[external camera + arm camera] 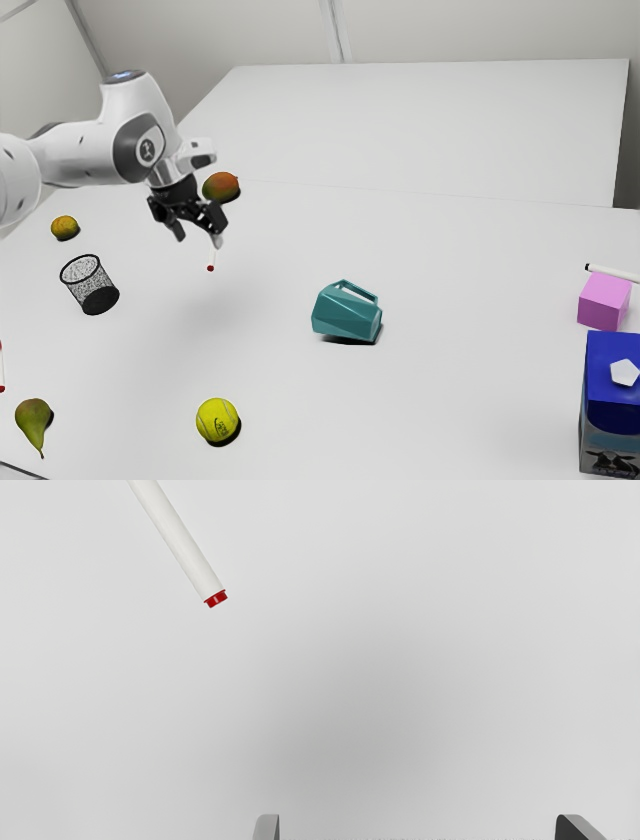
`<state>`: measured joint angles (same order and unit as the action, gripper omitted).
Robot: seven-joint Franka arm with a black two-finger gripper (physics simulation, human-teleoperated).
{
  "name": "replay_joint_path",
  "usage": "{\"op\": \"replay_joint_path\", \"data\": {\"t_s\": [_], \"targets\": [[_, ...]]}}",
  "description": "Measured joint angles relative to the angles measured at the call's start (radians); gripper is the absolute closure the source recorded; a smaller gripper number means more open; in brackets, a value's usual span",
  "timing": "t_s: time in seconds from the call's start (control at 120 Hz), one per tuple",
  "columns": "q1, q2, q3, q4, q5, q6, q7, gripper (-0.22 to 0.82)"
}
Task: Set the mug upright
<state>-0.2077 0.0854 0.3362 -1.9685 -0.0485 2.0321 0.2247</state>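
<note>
Hovering above the white table [460, 410], my gripper [199, 237] has its fingers [268, 828] spread wide, with nothing held between them. The nearest thing to it is a white marker with a red end [175, 540], lying on the tabletop and clear of both fingertips. Close by in the exterior view, just behind the gripper, I have a red-and-green mango [221, 187]. Toward the exterior view's right, well apart from my hand, the teal mug [345, 315] lies on its side with its handle uppermost; it still needs standing up. Off to the exterior view's left are a black mesh cup [90, 285] and, beyond it, a small orange fruit [64, 228]. Nearer the camera sit a yellow tennis ball [217, 420] and a green pear [34, 415], with a red tip [2, 389] at the view's left edge. Farthest out, at the exterior view's right, I see a pink block [604, 302], a black-ended white marker [612, 272] by its top, though I can't tell whether they touch, and a blue-topped carton [612, 395].
</note>
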Motion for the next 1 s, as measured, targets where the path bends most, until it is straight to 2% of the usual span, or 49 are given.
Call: {"op": "replay_joint_path", "data": {"t_s": [0.167,0.4,0.558,1.0], "targets": [[-0.034,-0.023,0.004,-0.016,-0.034,0.009,-0.006,0.00],[-0.174,-0.007,0.007,-0.058,-0.268,-0.014,-0.013,0.00],[-0.156,0.036,0.011,-0.067,-0.396,-0.039,-0.007,0.00],[-0.187,0.150,0.030,-0.066,-0.692,-0.061,0.088,0.00]]}}
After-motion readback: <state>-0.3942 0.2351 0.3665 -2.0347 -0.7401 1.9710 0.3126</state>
